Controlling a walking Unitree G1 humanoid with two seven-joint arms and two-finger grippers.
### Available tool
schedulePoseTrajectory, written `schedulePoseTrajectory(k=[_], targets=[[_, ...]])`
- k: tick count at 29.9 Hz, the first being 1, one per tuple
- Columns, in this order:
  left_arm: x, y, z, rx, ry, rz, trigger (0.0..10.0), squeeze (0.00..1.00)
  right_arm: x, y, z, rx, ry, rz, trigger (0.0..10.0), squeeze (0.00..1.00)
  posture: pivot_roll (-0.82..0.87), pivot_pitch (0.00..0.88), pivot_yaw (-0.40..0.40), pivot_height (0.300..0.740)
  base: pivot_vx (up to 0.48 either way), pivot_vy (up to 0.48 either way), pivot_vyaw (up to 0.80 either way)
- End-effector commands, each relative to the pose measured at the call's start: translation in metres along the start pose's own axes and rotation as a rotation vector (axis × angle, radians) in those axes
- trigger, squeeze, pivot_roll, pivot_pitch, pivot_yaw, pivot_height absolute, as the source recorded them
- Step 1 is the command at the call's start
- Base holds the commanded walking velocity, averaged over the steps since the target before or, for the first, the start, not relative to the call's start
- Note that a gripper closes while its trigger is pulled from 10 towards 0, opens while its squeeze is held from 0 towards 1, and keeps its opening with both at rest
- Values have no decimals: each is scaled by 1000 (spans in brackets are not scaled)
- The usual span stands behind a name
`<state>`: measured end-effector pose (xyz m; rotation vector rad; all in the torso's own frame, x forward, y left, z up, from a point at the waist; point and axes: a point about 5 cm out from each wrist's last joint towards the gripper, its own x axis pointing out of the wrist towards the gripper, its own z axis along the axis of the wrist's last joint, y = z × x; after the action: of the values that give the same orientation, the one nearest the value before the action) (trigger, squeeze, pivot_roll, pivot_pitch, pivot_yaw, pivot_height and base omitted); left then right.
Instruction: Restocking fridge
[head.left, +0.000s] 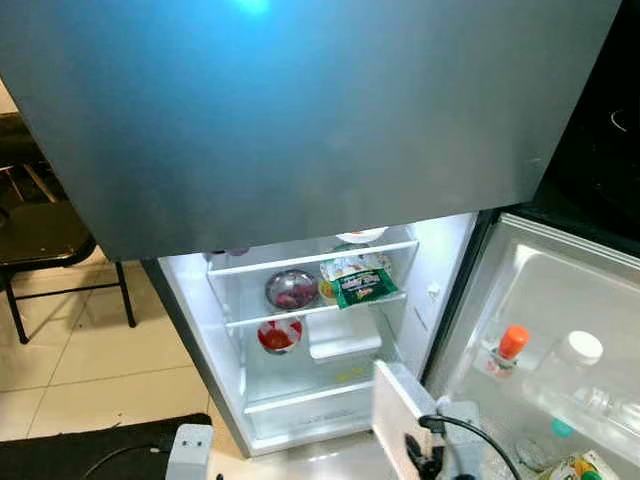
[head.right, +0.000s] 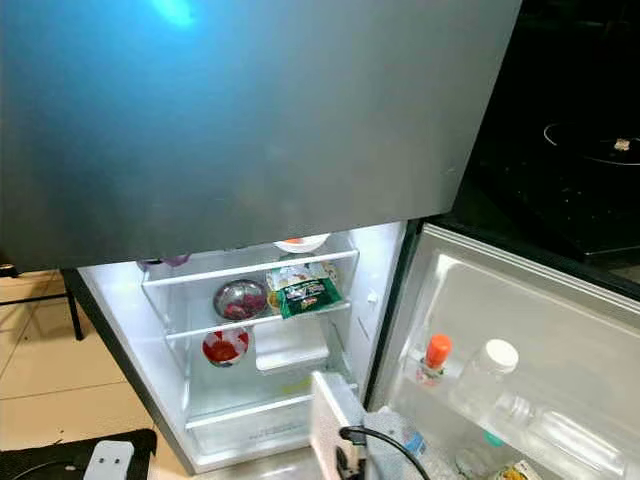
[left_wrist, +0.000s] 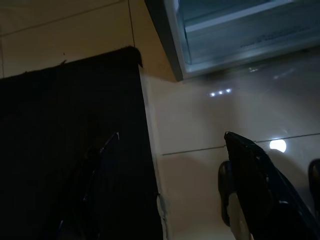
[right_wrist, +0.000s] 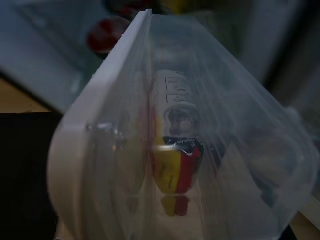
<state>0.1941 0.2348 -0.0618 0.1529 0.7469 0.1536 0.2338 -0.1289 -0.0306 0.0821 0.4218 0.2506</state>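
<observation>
A: Starting at the far left of the frame, what do you see?

B: A black chair (head.left: 40, 235) on the tiled floor (head.left: 80, 370), then a dark mat (head.left: 90, 450) at the bottom left. The left gripper (left_wrist: 200, 195) hangs low over that mat's edge, idle, its jaws spread apart and grasping nothing.

A: And the middle?

B: The fridge (head.left: 320, 330) stands open under the closed grey freezer door (head.left: 300, 110). On the glass shelf (head.left: 320, 310) a steel bowl (head.left: 291, 289) sits just beside a green packet (head.left: 363, 286); a red bowl (head.left: 279, 335) lies below.

A: Where is the thing being stocked?

B: Bottom centre: a clear plastic box (head.left: 400, 415) with a white rim, a red and yellow packet (right_wrist: 175, 170) inside. It seems carried by the right arm, raised before the fridge mouth, though I cannot tell how those jaws sit; the box hides them.

A: How should it go in?

B: I'd judge it should level the box and slide it onto free space on the lower shelf.

A: Far right?

B: The open fridge door (head.left: 560, 300) holds an orange-capped bottle (head.left: 508, 350) and a white-capped bottle (head.left: 575, 355).
</observation>
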Motion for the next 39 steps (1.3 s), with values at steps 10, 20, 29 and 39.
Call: schedulePoseTrajectory(k=[10, 20, 29, 39], targets=[[-1, 6, 2, 9, -20, 27, 10000, 0, 3, 5, 8, 12, -26, 36, 10000, 0, -91, 62, 30, 740, 82, 0, 0], [-1, 7, 2, 17, -17, 29, 10000, 0, -3, -1, 1, 12, 5, 25, 10000, 0, -96, 55, 30, 740, 295, 0, 0], [0, 7, 2, 23, -19, 29, 10000, 0, -5, -5, -2, 11, 25, 1, 10000, 0, -94, 56, 34, 740, 306, 0, 0], [0, 6, 2, 23, -18, 28, 10000, 0, -8, -8, -6, 8, 38, -10, 10000, 0, -96, 61, 35, 740, 311, 0, 0]])
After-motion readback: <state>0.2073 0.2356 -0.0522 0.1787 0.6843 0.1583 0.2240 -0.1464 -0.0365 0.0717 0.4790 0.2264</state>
